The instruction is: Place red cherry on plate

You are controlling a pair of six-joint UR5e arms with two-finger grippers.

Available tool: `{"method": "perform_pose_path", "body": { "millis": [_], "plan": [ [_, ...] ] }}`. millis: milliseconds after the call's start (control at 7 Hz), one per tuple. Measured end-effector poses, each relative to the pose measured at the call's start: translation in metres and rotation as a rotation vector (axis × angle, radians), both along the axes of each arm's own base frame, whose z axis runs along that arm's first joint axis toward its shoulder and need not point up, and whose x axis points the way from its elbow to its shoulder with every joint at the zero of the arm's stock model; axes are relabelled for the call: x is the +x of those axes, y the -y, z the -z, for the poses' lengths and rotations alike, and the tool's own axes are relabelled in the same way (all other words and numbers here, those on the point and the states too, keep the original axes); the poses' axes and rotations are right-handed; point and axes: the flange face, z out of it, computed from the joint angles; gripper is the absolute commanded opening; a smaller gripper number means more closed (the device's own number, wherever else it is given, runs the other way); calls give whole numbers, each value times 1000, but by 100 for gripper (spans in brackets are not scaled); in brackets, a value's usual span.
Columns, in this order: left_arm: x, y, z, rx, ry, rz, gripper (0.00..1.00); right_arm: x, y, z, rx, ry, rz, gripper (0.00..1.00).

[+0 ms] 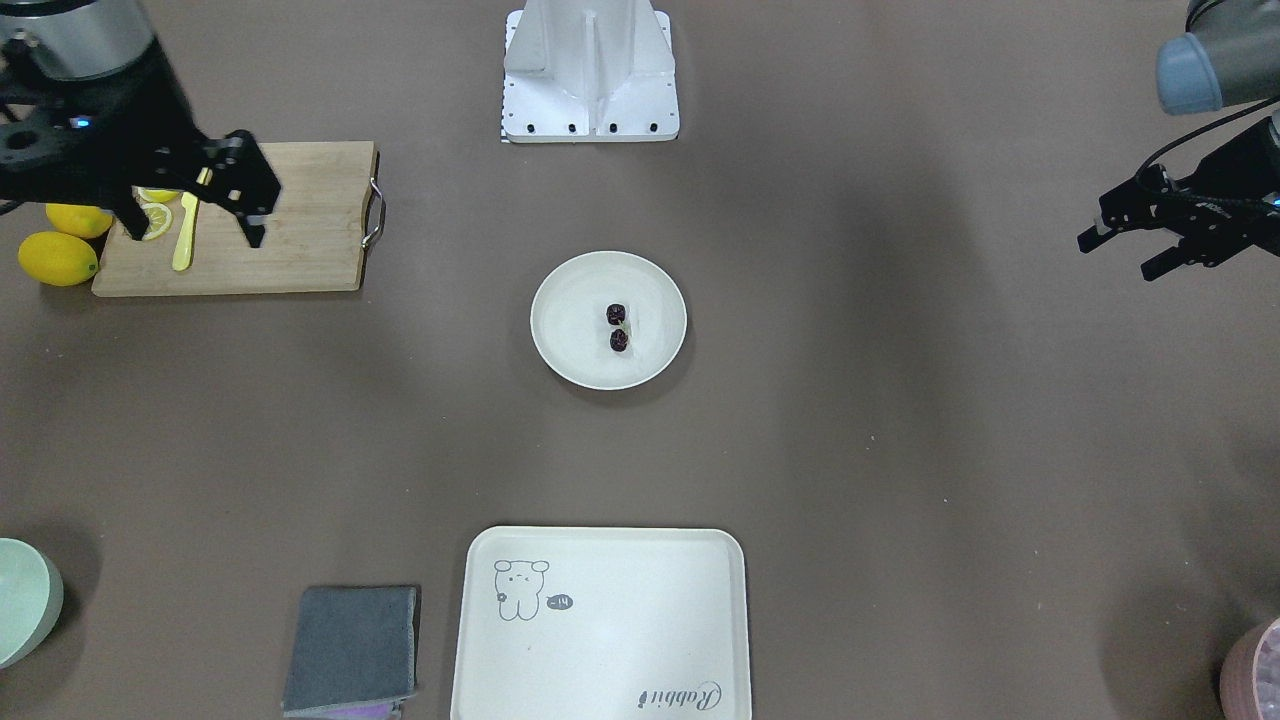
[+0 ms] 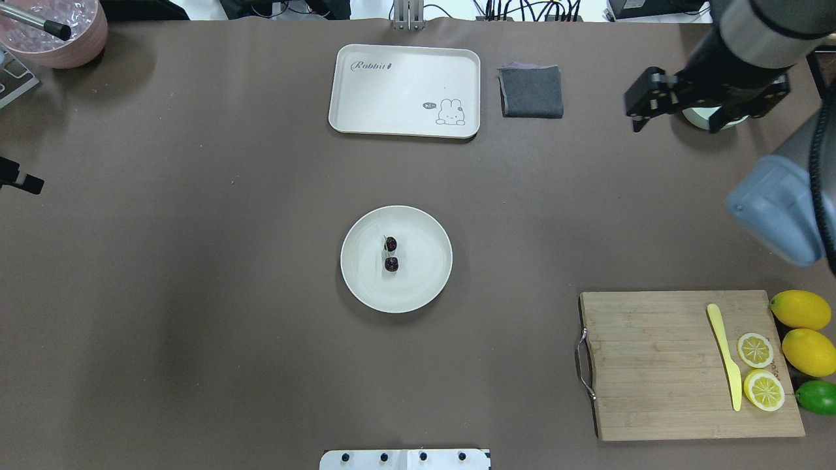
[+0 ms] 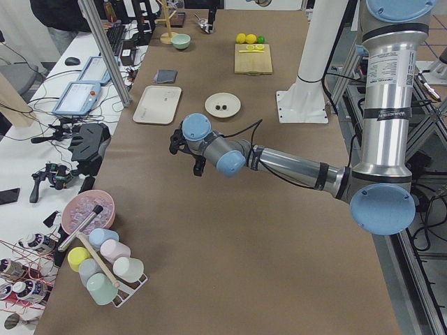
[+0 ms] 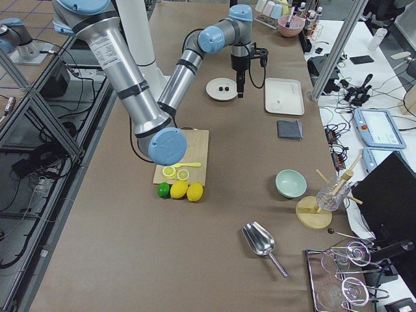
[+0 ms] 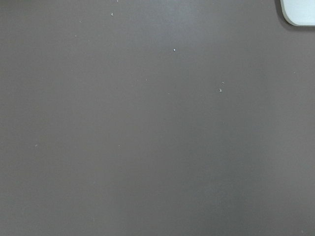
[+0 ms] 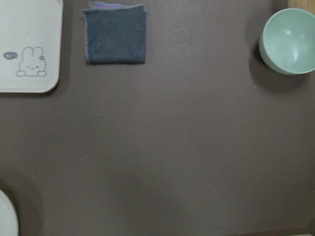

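Red cherry [image 1: 618,327] rests on plate [image 1: 575,345]; left gripper [image 1: 1117,256], cropped overhead, and right gripper [image 1: 195,238] show fingers spread, empty.

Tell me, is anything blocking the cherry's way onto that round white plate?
Nothing visible does. The red cherry already lies on the plate, near its middle. The left gripper and right gripper hang open, far off to the sides.

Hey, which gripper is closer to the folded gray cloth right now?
Right. The right gripper hangs on the robot's right side, where the gray cloth lies, and its wrist camera shows the cloth. The left gripper is at the far opposite edge, beyond the rabbit tray.
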Motion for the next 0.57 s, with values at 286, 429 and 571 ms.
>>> {"method": "perform_pose_path", "body": {
  "millis": [286,429,571],
  "plan": [
    [4,3,0,-3,12,-13,98,62,-10,-57,6,-21,66,100],
    [2,4,-4,27,19,-31,98,84,-21,-77,11,-21,93,100],
    [-11,8,-20,75,36,-49,98,114,-34,-103,24,-25,135,100]
  ]
}}
